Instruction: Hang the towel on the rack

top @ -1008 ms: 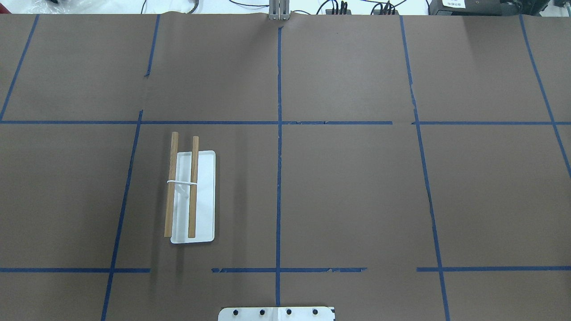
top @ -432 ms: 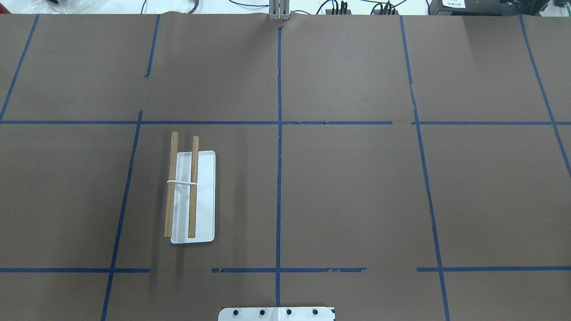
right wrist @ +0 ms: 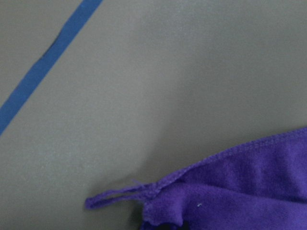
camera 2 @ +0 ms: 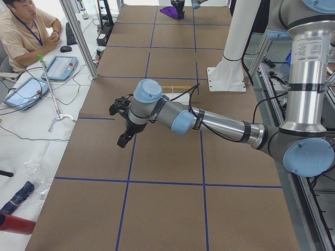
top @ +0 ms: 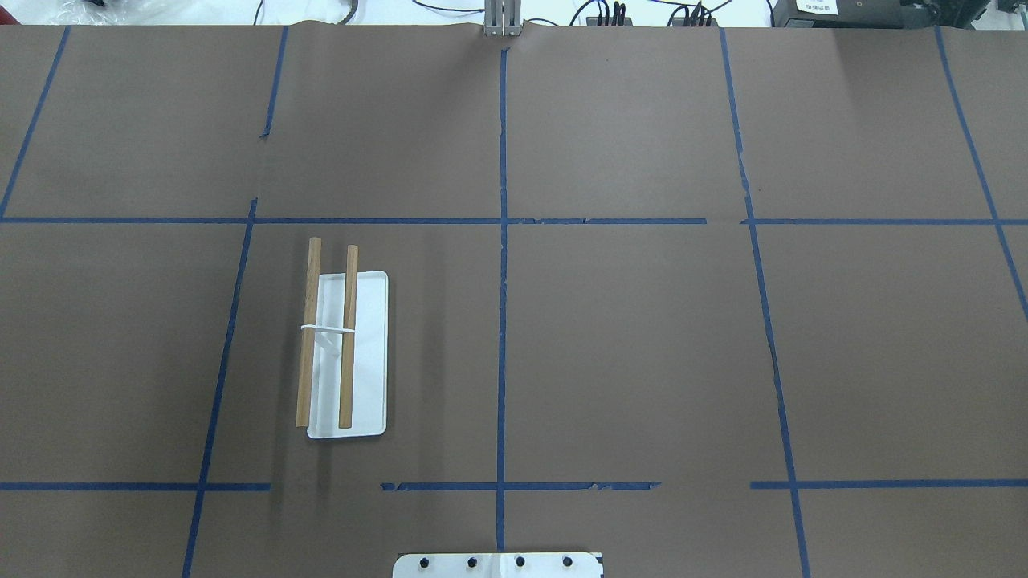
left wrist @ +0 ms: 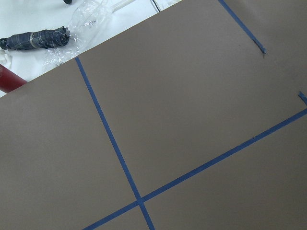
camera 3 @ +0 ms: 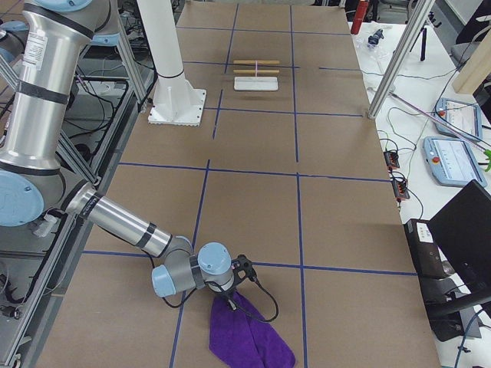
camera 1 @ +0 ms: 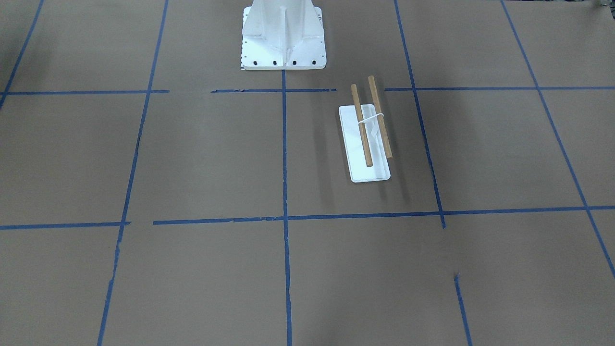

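The rack (top: 341, 345) is two wooden rods tied by a white band over a white base, left of the table's middle; it also shows in the front view (camera 1: 367, 132) and the right view (camera 3: 255, 73). The purple towel (camera 3: 249, 337) lies crumpled on the table at its right end, and its edge shows in the right wrist view (right wrist: 240, 191). My right gripper (camera 3: 236, 285) is down at the towel's near corner; it is closing. My left gripper (camera 2: 122, 141) hangs above bare table at the left end; I cannot tell its state.
The robot's white base plate (top: 498, 564) sits at the near middle edge. An operator (camera 2: 21, 26) sits beyond the table's far edge with tablets (camera 2: 60, 67). Metal frame posts (camera 3: 399, 61) stand along that edge. Plastic wrap and a dark roll (left wrist: 36, 38) lie beyond the table's far edge, toward the left.
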### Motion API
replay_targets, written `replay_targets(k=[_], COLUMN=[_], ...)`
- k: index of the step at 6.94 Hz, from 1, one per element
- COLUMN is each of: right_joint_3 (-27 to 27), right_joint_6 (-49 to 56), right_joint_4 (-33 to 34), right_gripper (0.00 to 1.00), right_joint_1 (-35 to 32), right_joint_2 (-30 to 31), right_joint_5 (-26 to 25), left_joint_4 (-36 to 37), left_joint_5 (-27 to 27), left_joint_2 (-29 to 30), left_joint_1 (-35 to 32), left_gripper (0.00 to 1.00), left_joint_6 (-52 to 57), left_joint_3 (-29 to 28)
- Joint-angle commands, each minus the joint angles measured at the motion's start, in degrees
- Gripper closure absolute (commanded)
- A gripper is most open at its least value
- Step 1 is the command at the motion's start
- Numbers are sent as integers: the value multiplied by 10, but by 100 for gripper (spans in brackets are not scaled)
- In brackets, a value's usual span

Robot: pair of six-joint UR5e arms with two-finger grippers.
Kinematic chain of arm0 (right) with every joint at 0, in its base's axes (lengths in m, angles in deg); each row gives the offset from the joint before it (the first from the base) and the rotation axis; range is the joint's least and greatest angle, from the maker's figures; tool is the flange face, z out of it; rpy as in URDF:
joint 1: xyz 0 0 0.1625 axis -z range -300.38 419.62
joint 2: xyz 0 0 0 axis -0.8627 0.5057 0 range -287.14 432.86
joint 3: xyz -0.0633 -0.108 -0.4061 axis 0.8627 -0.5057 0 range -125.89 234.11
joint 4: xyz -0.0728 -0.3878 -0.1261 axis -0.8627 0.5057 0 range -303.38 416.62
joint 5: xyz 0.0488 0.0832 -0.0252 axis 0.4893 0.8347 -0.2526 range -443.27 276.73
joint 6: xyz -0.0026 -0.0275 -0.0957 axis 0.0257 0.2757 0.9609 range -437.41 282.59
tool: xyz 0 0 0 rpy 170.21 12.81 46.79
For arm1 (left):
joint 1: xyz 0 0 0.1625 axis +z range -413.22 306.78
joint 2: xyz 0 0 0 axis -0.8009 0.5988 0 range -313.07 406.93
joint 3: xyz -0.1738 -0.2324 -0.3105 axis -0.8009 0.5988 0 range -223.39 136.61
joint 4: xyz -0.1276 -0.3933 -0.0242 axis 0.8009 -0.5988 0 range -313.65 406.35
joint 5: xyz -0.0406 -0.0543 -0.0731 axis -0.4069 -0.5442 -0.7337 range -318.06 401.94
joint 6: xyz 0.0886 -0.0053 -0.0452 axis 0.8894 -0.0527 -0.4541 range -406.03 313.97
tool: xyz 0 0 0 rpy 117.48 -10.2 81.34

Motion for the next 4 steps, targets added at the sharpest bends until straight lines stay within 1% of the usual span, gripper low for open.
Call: replay_targets(k=[1,2,3,4], right_joint_3=[6,17,46,94], right_joint_6=[24,29,29,29], right_joint_4=[-3,-3,-3,-3], right_gripper=[100,100,100,100], right_joint_1=[0,-2,-13,-37], right_joint_2=[0,2,5,8], right_joint_5=[-7,-5,0,13], left_joint_4=[0,-1,-13,-61], left_joint_5=[0,0,0,0], left_joint_2=[0,0,0,-1], left_joint_1=[0,0,0,0], left_gripper=[0,0,0,0], left_joint_6=[0,0,0,0], left_joint_3=[0,1,1,-6])
